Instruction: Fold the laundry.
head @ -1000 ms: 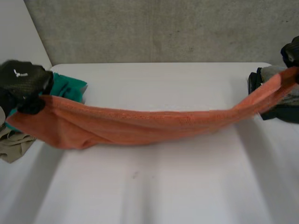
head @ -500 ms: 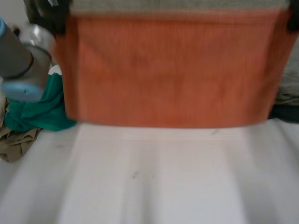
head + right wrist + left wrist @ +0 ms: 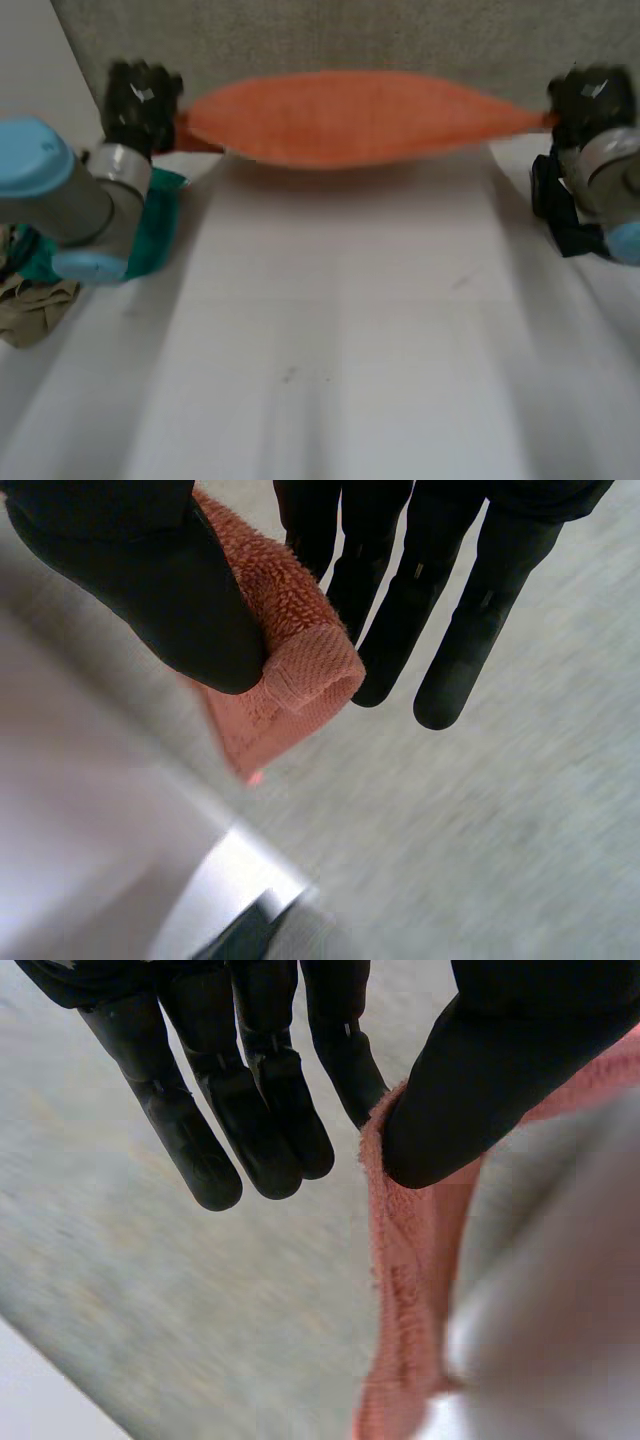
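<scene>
Orange towel [image 3: 340, 118] is up in the air across the top of the frame, pulled taut between both hands, above the far edge of the table [image 3: 330, 340]. It looks clear of the surface, though I can't confirm that at the far edge.

Left hand [image 3: 140, 98], upper left: thumb [image 3: 480, 1080] pinches the towel's edge against one finger, and the other fingers [image 3: 250, 1100] are straight and close together.

Right hand [image 3: 590, 98], upper right: thumb [image 3: 150, 580] clamps a rolled corner of towel against a finger, and the remaining fingers [image 3: 470, 610] are straight and slightly spread.

Progress, my read: early. The towel is only gripped at both ends and stretched, with no fold in it yet. It has yet to be laid flat on the table, folded and set aside.

Backlog: green cloth [image 3: 158, 235] and beige cloth [image 3: 35, 305] bunched at mid-left, both unfolded; dark garments [image 3: 560, 215] stacked at the right edge are already folded.
</scene>
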Tool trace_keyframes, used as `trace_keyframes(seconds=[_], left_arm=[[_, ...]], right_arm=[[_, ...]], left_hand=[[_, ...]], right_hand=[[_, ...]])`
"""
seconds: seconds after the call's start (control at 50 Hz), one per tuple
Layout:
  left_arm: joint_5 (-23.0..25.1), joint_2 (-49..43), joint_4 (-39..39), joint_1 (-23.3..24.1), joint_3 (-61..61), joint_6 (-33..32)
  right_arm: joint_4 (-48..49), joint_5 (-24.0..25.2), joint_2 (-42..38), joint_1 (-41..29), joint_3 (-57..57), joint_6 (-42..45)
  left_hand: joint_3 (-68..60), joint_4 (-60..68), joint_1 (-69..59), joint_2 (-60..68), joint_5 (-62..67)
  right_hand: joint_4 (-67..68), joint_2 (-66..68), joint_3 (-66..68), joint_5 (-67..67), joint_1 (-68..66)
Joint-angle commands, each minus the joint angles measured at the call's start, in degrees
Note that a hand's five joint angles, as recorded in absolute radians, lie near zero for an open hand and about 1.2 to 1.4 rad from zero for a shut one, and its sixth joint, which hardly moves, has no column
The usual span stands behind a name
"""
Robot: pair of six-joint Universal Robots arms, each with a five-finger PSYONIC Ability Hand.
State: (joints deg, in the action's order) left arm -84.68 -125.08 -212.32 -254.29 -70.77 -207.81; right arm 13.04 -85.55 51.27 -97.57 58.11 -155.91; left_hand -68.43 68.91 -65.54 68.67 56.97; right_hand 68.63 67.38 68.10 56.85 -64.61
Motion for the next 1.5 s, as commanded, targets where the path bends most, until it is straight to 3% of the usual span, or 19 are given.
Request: trace_keyframes(seconds=[0.02, 0.1, 0.2, 0.26, 0.34, 0.4, 0.48, 0.56, 0.74, 1.02, 1.04, 1.06, 1.08, 1.1, 1.14, 1.2, 1.3, 1.4, 1.5], left_arm=[[1.19, -2.36, 1.38, 0.63, -8.84, -4.53], [1.10, 4.30, 7.25, -0.16, -19.56, -10.50], [0.22, 14.85, 15.95, -1.12, -30.64, -16.40], [-0.31, 25.02, 26.99, -2.35, -39.06, -21.66], [0.39, 31.98, 37.81, -3.41, -43.39, -25.62], [0.66, 32.62, 41.01, -2.97, -43.66, -26.68], [0.57, 31.31, 38.83, -2.88, -41.56, -27.04], [0.57, 26.74, 31.72, -2.62, -37.08, -26.16], [-0.30, 9.61, 11.32, 1.42, -21.71, -25.55], [-4.43, -16.93, 9.11, 5.02, 10.89, -25.28], [-4.70, -17.82, 9.11, 5.46, 11.96, -25.28], [-4.87, -18.53, 9.11, 5.82, 12.93, -25.19], [-5.14, -19.23, 9.03, 6.34, 13.72, -25.19], [-5.75, -19.76, 8.76, 7.04, 14.60, -25.37], [-6.37, -19.76, 8.50, 7.66, 14.87, -25.11], [-7.95, -19.15, 8.50, 8.19, 14.61, -24.23], [-9.71, -10.72, 8.94, 8.89, 10.14, -20.37], [-9.54, -2.90, 9.29, 8.72, 2.93, -15.62], [-8.92, 4.13, 9.29, 8.46, -5.15, -9.56]], right_arm=[[-5.99, -0.58, -3.64, -1.47, 5.67, 12.27], [-11.63, -0.67, -0.56, -1.22, 12.10, 16.86], [-21.71, -0.41, 9.69, -0.34, 23.15, 22.12], [-28.48, -0.23, 16.55, 3.16, 29.92, 28.34], [-33.78, -0.32, 21.94, 6.95, 36.36, 38.12], [-34.05, -0.14, 23.52, 7.57, 38.21, 41.90], [-31.34, -0.23, 23.53, 7.49, 37.25, 39.64], [-25.97, 0.12, 21.60, 7.40, 35.05, 34.46], [-11.99, -2.07, 7.80, 1.25, 23.64, 26.27], [-5.22, -7.79, -9.78, -0.69, 1.66, 26.18], [-5.13, -8.14, -10.57, -0.95, 0.61, 26.18], [-5.04, -8.84, -11.45, -1.21, -0.53, 26.18], [-4.52, -10.15, -12.67, -1.65, -2.11, 26.18], [-4.08, -10.69, -12.95, -1.92, -2.82, 26.10], [-2.24, -11.83, -12.52, -2.53, -3.27, 25.57], [-0.39, -12.01, -8.76, -3.58, -1.70, 24.96], [-0.47, -10.52, -0.13, -3.06, 3.40, 21.18], [-4.85, -3.06, 7.08, -1.92, 10.16, 17.14], [-19.06, 4.76, 13.67, 5.00, 17.80, 12.05]], left_hand=[[-11.57, 11.09, -14.46, 11.33, 13.03], [-11.57, 11.09, -14.46, 11.33, 13.03], [-11.57, 11.09, -14.46, 11.33, 13.03], [-11.57, 11.09, -14.46, 11.33, 13.03], [-11.57, 11.09, -14.46, 11.33, 13.03], [-11.57, 11.09, -14.46, 11.33, 13.03], [-11.57, 11.09, -14.46, 11.33, 13.03], [-11.57, 11.09, -14.46, 11.33, 13.03], [-11.57, 11.09, -14.46, 11.33, 13.03], [-11.57, 11.09, -14.46, 11.33, 13.03], [-11.57, 11.09, -14.46, 11.33, 13.03], [-11.57, 11.09, -14.46, 11.33, 13.03], [9.56, -10.04, 6.67, -9.80, -8.10], [58.43, -58.91, 55.54, -58.67, -56.97], [53.57, -54.05, 50.69, -53.81, -52.11], [58.43, -58.91, 55.54, -58.67, -56.97], [58.43, -58.91, 55.54, -58.67, -56.97], [58.43, -58.91, 55.54, -58.67, -56.97], [58.43, -58.91, 55.54, -58.67, -56.97]], right_hand=[[11.37, 12.62, 11.90, 13.15, -15.39], [11.37, 12.62, 11.90, 13.15, -15.39], [11.37, 12.62, 11.90, 13.15, -15.39], [11.37, 12.62, 11.90, 13.15, -15.39], [11.37, 12.62, 11.90, 13.15, -15.39], [11.37, 12.62, 11.90, 13.15, -15.39], [11.37, 12.62, 11.90, 13.15, -15.39], [11.37, 12.62, 11.90, 13.15, -15.39], [11.37, 12.62, 11.90, 13.15, -15.39], [11.37, 12.62, 11.90, 13.15, -15.39], [-0.89, 0.36, -0.36, 0.88, -3.13], [-32.49, -31.24, -31.96, -30.71, 28.47], [-58.63, -57.38, -58.10, -56.85, 54.61], [-58.63, -57.38, -58.10, -56.85, 54.61], [-58.63, -57.38, -58.10, -56.85, 54.61], [-58.63, -57.38, -58.10, -56.85, 54.61], [-58.63, -57.38, -58.10, -56.85, 54.61], [-58.63, -57.38, -58.10, -56.85, 54.61], [-51.86, -50.61, -51.32, -50.08, 47.84]])
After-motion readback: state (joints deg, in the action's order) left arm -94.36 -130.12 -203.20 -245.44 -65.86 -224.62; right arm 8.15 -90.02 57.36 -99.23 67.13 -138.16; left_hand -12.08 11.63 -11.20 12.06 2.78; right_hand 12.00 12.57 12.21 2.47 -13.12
